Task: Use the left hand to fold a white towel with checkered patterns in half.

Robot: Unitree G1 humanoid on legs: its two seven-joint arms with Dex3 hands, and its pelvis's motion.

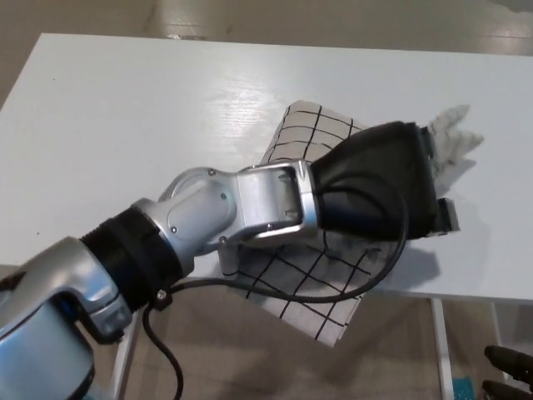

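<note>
While your left hand (383,190) reaches across the white counter (125,125), its dark back hides the fingers, so you cannot tell whether they grip the cloth. Your checkered towel (304,137) lies bunched under the hand and forearm, one crumpled corner poking out beyond the hand toward the counter's far right, another corner hanging over the near edge. Dark fingertips of your right hand (510,375) show at the lower right, state unclear
</note>
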